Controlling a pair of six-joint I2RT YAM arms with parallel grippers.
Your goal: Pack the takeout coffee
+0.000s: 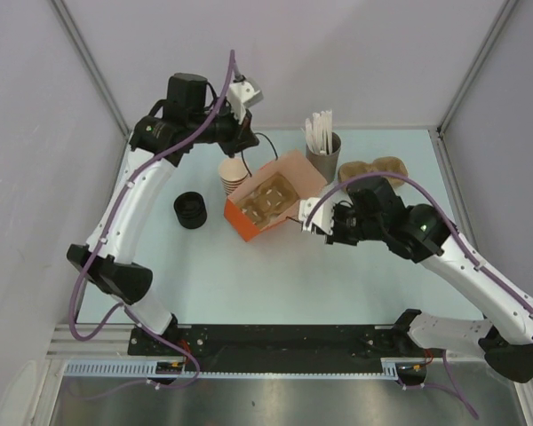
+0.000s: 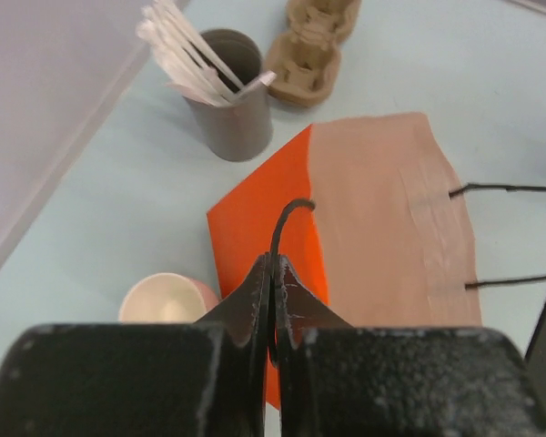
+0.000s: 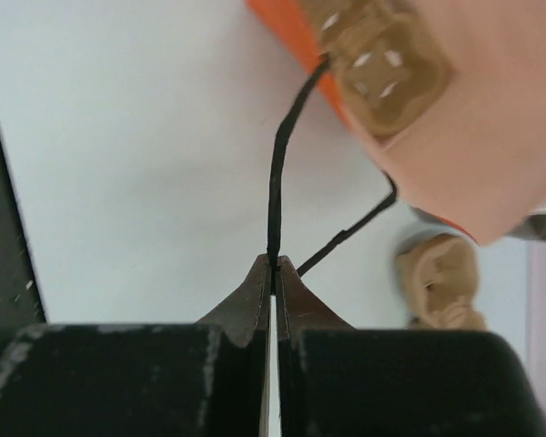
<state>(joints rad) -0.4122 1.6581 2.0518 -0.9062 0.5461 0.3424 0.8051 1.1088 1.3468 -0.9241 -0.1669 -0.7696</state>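
Two tools pinch the open orange bag (image 1: 240, 222). Nearest, the right tool (image 3: 273, 264) is clenched on its near handle (image 3: 278, 182). A cardboard carrier (image 1: 265, 202) sits inside. Farther, the left tool (image 2: 273, 259) clamps the far handle (image 2: 287, 218). I cannot tell where the takeout coffee is.

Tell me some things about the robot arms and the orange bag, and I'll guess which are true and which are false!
1. The left gripper and the right gripper each pinch a black handle of the orange bag. True.
2. The bag is folded flat. False: it is held open, with a brown tray inside.
3. The white sticks stand in a gray cup. True.
4. The black lids sit inside the bag. False: they sit on the table, left of the bag.
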